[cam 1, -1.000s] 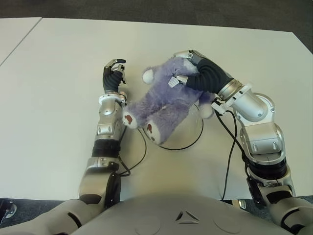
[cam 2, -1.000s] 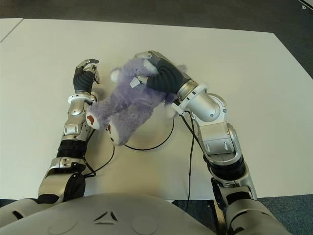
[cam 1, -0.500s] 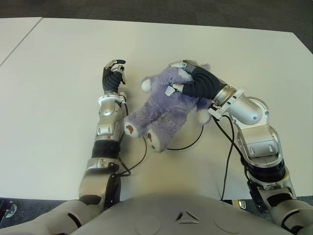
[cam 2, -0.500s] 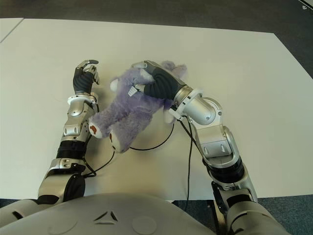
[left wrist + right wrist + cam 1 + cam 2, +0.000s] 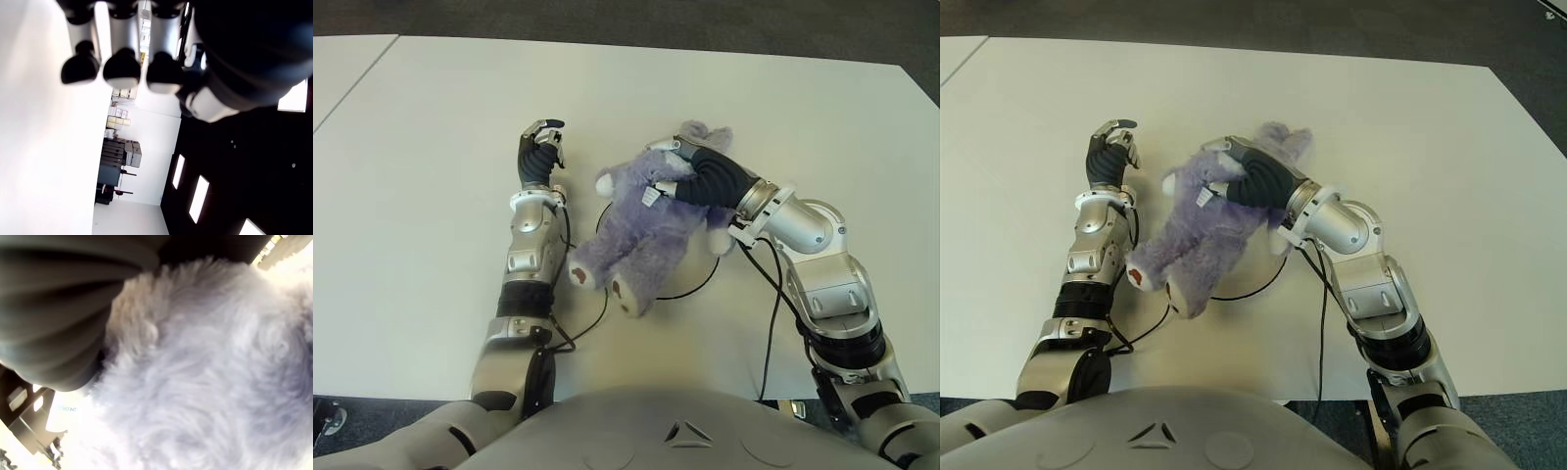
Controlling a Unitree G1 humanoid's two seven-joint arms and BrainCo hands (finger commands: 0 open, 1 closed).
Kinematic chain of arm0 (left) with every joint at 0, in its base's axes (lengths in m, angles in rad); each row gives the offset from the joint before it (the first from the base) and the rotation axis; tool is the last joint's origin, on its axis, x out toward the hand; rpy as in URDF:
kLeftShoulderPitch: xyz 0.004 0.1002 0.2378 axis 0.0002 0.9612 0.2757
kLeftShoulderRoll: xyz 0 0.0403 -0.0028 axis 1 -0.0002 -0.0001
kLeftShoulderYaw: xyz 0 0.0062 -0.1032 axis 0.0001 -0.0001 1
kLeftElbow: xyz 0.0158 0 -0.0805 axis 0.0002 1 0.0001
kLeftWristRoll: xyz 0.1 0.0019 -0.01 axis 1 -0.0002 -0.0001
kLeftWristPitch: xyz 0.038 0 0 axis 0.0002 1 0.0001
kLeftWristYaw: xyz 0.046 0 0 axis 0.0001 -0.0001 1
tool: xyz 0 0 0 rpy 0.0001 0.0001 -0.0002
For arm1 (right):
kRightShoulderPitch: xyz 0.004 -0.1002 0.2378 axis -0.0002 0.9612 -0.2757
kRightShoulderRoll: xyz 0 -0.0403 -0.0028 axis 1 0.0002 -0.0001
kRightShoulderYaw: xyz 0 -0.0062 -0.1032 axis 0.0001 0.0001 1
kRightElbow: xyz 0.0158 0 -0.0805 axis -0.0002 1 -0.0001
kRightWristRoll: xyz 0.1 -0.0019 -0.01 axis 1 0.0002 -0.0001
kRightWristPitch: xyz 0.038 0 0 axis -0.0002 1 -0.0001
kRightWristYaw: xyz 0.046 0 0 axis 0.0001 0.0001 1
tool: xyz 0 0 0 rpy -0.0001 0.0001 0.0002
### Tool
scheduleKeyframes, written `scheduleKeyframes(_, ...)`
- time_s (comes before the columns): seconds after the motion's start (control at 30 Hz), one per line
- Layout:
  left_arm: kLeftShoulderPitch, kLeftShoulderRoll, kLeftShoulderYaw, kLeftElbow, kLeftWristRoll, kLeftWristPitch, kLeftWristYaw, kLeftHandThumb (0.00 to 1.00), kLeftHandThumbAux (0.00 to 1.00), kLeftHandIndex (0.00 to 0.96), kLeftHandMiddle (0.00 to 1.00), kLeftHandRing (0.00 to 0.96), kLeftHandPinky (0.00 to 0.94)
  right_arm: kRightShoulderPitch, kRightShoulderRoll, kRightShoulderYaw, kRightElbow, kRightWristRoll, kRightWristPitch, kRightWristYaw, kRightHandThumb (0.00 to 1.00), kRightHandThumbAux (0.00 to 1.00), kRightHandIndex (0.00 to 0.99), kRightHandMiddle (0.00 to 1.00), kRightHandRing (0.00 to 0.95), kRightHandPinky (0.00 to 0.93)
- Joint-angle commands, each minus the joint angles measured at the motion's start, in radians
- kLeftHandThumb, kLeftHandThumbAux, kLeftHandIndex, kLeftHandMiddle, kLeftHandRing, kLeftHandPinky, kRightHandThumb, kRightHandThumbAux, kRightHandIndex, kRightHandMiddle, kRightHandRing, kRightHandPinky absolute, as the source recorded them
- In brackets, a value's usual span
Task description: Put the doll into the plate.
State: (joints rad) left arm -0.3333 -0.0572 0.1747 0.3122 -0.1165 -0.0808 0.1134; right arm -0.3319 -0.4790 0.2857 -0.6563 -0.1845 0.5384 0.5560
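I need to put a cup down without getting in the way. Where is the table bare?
Bare: the table to the left of the left hand, the far strip, and right of the right hand. Crowded: the middle, where the right hand holds the doll over the plate, with cables.

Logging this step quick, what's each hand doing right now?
Left hand: fingers curled, holding nothing.
Right hand: closed on the purple doll.
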Motion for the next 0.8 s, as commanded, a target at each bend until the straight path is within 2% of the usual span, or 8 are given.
scheduleKeyframes(0.03,0.019,-0.007,-0.008,-0.009,0.008,0.018,0.015,0.707,0.705,0.442,0.855,0.851,0.799,0.041,-0.044,0.022,0.05,-0.023,-0.039,0.018,0.718,0.701,0.427,0.595,0.614,0.595)
scheduleKeyframes(0.13,0.02,-0.008,-0.009,-0.012,0.009,0.021,0.017,0.707,0.705,0.442,0.853,0.85,0.8,0.046,-0.064,0.022,0.064,-0.024,-0.081,0.031,0.707,0.705,0.42,0.475,0.513,0.509)
scheduleKeyframes(0.23,0.021,-0.009,-0.011,-0.017,0.011,0.026,0.019,0.707,0.705,0.442,0.851,0.848,0.798,0.054,-0.084,0.015,0.083,-0.011,-0.129,0.05,0.579,0.571,0.271,0.359,0.409,0.43)
scheduleKeyframes(0.33,0.023,-0.01,-0.012,-0.022,0.013,0.032,0.022,0.707,0.705,0.442,0.849,0.847,0.797,0.06,-0.096,0.008,0.103,0.003,-0.166,0.067,0.488,0.514,0.178,0.259,0.305,0.356)
scheduleKeyframes(0.4,0.023,-0.011,-0.013,-0.025,0.013,0.036,0.024,0.707,0.705,0.442,0.849,0.847,0.8,0.06,-0.098,0.004,0.119,0.019,-0.189,0.079,0.424,0.49,0.124,0.184,0.222,0.274)
scheduleKeyframes(0.47,0.024,-0.012,-0.013,-0.028,0.014,0.039,0.026,0.707,0.705,0.442,0.848,0.847,0.803,0.061,-0.096,-0.001,0.137,0.042,-0.206,0.093,0.307,0.447,0.05,0.075,0.101,0.124)
scheduleKeyframes(0.57,0.025,-0.014,-0.014,-0.031,0.012,0.041,0.027,0.708,0.705,0.442,0.849,0.85,0.813,0.064,-0.084,-0.012,0.157,0.085,-0.215,0.109,0.237,0.404,0.016,0.024,0.033,0.04)
scheduleKeyframes(0.8,0.022,-0.018,-0.013,-0.028,0.007,0.034,0.023,0.709,0.704,0.442,0.851,0.853,0.822,0.08,-0.05,-0.037,0.167,0.148,-0.181,0.097,0.143,0.361,0.001,0.001,0.002,0.003)
